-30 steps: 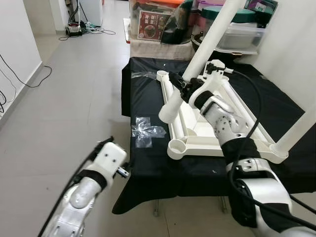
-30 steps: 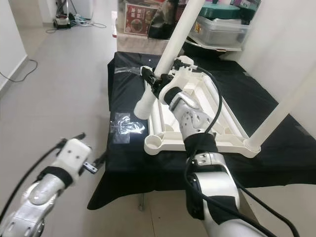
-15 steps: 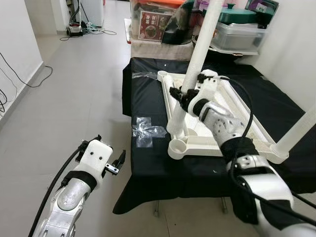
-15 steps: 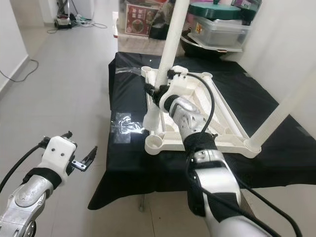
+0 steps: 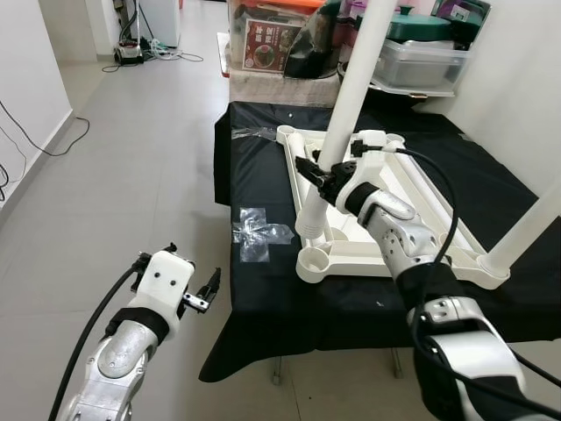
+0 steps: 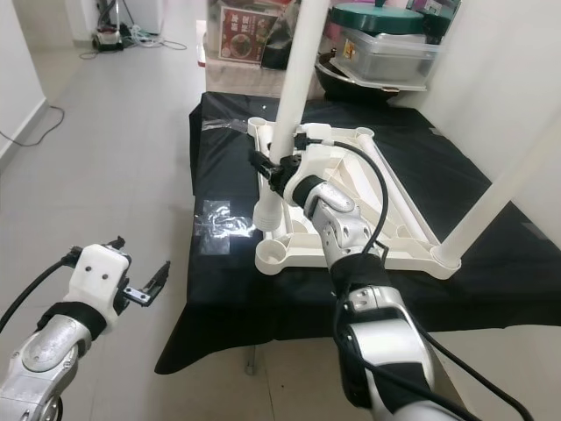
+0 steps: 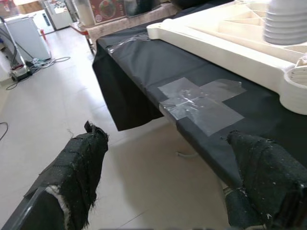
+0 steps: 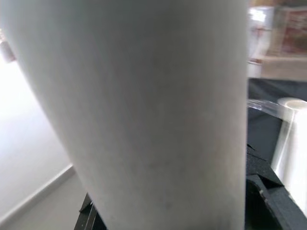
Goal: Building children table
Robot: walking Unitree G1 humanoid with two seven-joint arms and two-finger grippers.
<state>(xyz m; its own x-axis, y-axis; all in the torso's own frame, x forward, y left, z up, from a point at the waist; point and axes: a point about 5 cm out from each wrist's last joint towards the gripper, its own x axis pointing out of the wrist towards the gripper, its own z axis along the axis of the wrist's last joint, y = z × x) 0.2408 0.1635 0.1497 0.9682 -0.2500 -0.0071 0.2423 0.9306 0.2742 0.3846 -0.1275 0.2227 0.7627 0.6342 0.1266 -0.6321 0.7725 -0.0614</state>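
My right gripper [image 5: 317, 172] is closed around a long white plastic table leg [image 5: 349, 92]. The leg stands almost straight up, a bit tilted, with its bottom end just above the round corner socket [image 5: 315, 260] of the upside-down white plastic table top [image 5: 368, 248]. Another white leg [image 5: 529, 225] already stands in the near right corner. The table top lies on a black cloth [image 5: 263, 289] with a patch of clear tape [image 5: 256, 233] near its edge. My left gripper [image 5: 204, 289] hangs open and holds nothing, over the wide grey floor [image 5: 114, 175] beside the cloth. A red box [image 5: 266, 44] behind has writing too small to read.
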